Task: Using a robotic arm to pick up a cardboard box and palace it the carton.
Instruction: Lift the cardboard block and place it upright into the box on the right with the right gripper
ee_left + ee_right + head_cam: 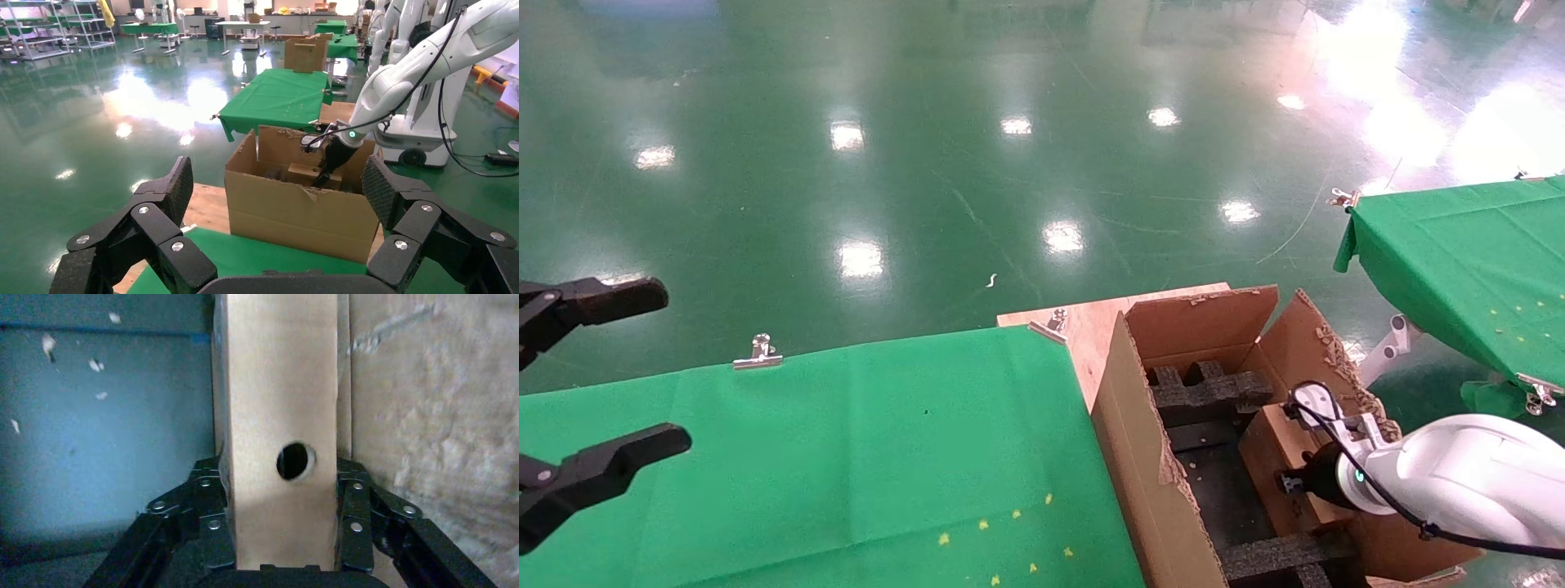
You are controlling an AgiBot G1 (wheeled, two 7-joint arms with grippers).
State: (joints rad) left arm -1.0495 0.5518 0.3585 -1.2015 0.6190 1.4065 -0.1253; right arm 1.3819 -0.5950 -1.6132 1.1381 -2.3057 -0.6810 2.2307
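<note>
Over the green worktop (846, 441), left hand (597, 380) parked, fingers spread, empty. Right of it, torn carton (1148, 457) with black foam (1209, 392). Right hand (284, 520) down inside carton, releasing the box (281, 416) beside the right wall.

From my remote station: the carton (1148, 457) sits just right of the cloth-covered table (846, 457) — the cardboard box (1275, 457) is inside it, against its right wall, between foam inserts (1205, 388) — with a second table (1467, 261) farther right, behind.
</note>
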